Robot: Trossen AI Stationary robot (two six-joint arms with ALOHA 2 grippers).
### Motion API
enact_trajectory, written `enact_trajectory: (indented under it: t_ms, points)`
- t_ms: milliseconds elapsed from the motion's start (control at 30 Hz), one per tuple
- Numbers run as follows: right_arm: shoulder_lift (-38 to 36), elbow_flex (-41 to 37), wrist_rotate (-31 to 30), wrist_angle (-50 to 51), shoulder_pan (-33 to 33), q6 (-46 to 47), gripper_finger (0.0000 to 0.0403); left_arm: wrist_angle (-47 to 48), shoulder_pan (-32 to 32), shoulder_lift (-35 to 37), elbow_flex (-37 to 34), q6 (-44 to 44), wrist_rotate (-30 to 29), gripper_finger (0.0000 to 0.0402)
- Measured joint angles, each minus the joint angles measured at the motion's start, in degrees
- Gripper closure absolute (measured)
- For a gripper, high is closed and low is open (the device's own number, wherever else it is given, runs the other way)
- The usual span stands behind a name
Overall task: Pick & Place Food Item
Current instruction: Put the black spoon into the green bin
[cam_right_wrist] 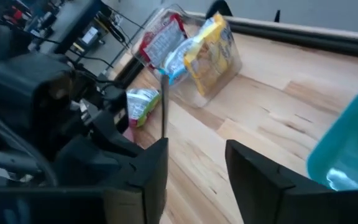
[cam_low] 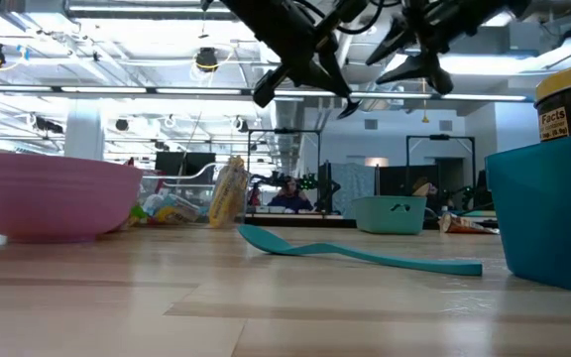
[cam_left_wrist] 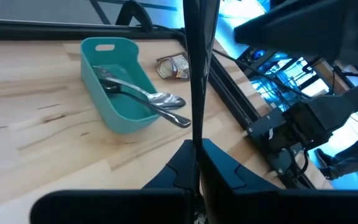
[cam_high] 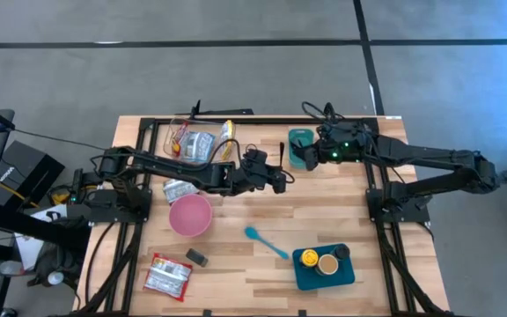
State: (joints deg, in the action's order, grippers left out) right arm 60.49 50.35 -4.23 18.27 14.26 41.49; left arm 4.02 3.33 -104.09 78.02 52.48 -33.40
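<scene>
from above, the left gripper (cam_high: 275,179) hangs over the middle of the table, pressed together on a thin dark stick (cam_high: 282,160) that points toward the far edge. the right gripper (cam_high: 313,156) is just beside a teal bin (cam_high: 299,136), facing the left one; i judge the two are near each other to pass the stick, or to drop it in the bin. the food is not held by any arm: shiny packets (cam_high: 192,143) lie in a clear box (cam_high: 176,132) at the far left, and a flat red packet (cam_high: 167,275) lies near the front edge. a round pink bowl (cam_high: 190,215), a smooth teal spoon (cam_high: 265,242) and a teal tray (cam_high: 311,280) with cans stand nearer the front. from table height, the bowl, the spoon and the tray look like glossy plastic on the pale striped wood, and both arms are high above them. in the left wrist view, the two dark fingers meet with no gap and pinch the stick, which rises straight up; behind it the bin holds metal spoons (cam_left_wrist: 154,99), and a crumpled packet lies beside it. in the right wrist view, the fingers are spread with only bare wood between them, and the stick stands ahead of them, before the clear box.
</scene>
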Motion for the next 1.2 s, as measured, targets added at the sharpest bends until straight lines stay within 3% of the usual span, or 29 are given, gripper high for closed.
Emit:
enact_trajectory:
  t_ms: [1200]
  points:
    - [7.8, 0.0, 2.8, -13.4, 0.1, -1.0, 0.0282, 1.5, -0.2, 0.0, 0.0, 0.0, 1.9, 0.0400]
